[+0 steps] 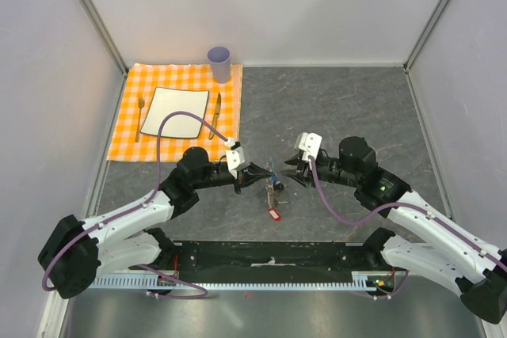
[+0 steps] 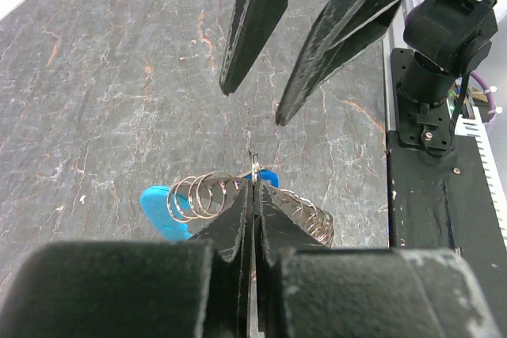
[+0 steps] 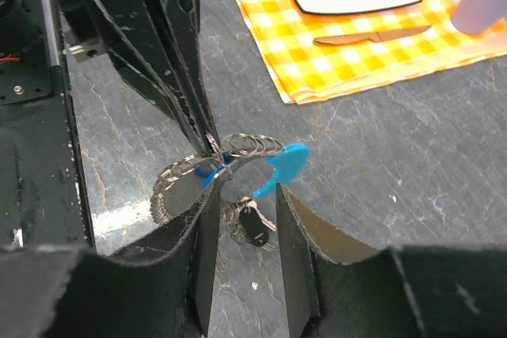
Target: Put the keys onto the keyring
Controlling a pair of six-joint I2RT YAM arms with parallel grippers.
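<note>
Our left claw [image 2: 253, 189] is pinched shut on the keyring [image 2: 202, 195], holding its silver chain and blue clasp [image 3: 287, 162] up over the grey bench [image 1: 341, 108]. Our right claw [image 3: 245, 195] faces it, jaws partly apart and gripping nothing. Keys [image 3: 252, 225] hang under the ring, close to its fingers. We think we are threading keys, and some look done. Next we would close the right claw on the keyring, then let go with the left. Far off, by the pale walls [image 1: 47, 77], sit a checked cloth [image 1: 127, 128], a plate [image 1: 174, 112] and a cup [image 1: 219, 61].
</note>
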